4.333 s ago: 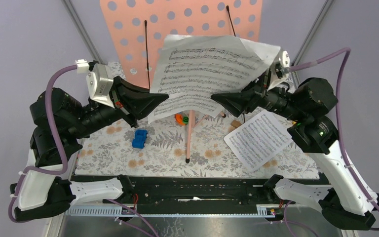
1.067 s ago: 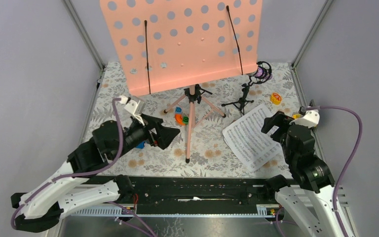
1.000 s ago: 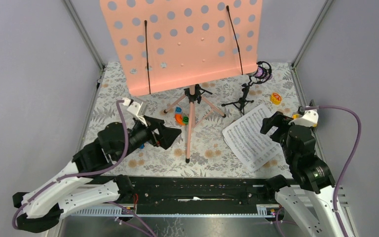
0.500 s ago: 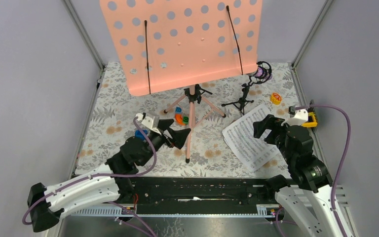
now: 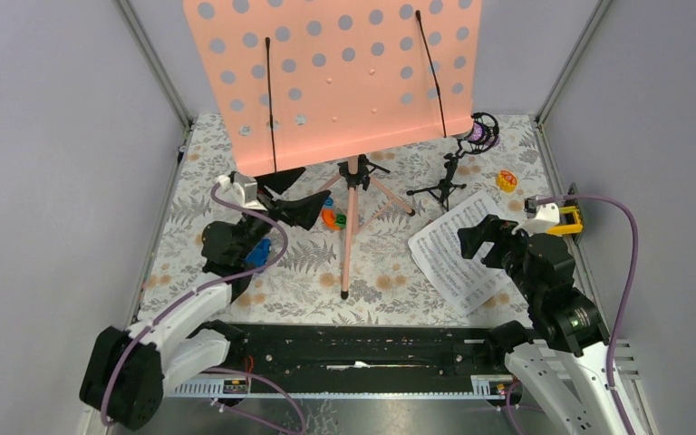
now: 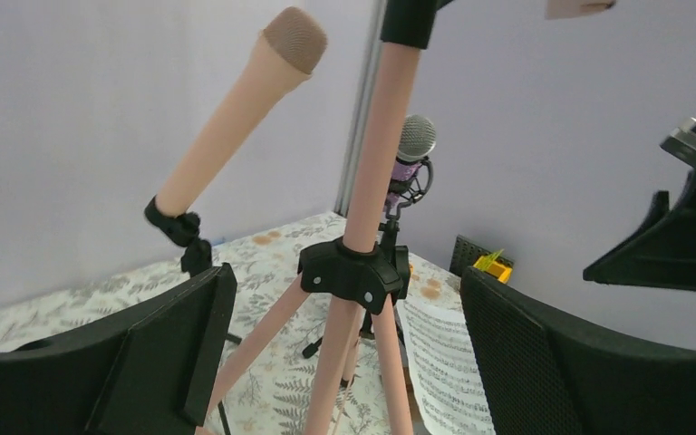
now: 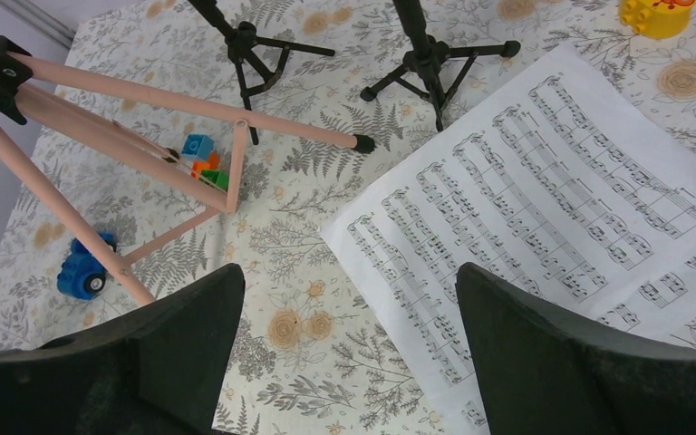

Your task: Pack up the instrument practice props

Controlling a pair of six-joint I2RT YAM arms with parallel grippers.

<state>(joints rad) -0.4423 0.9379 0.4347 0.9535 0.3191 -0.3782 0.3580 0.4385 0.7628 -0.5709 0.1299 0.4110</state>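
Note:
The salmon-pink perforated rack (image 5: 344, 72) stands at the back on pink tripod legs (image 5: 351, 231) and carries no pages. My left gripper (image 5: 306, 201) is open and empty, facing the tripod's black hub (image 6: 353, 272) a little short of it; the pink pole (image 6: 376, 172) shows between its fingers (image 6: 154, 353). Behind the pole a plain pink microphone (image 6: 236, 109) leans on a small black stand, and the purple silver-headed microphone (image 5: 480, 133) stands to the right. The white sheet-music pages (image 5: 458, 258) lie flat on the cloth. My right gripper (image 7: 349, 353) hovers open over them, holding nothing.
A small blue toy car (image 5: 256, 252) sits by my left arm. Orange, green and blue blocks (image 5: 331, 217) lie between the tripod legs. A yellow block (image 5: 506, 179) lies at the back right. Grey walls close in the flowered cloth (image 5: 390, 290) on three sides.
The page once held against the rack is gone from it. In the last second my left gripper swung right, then toward the tripod hub; my right gripper shifted left over the pages.

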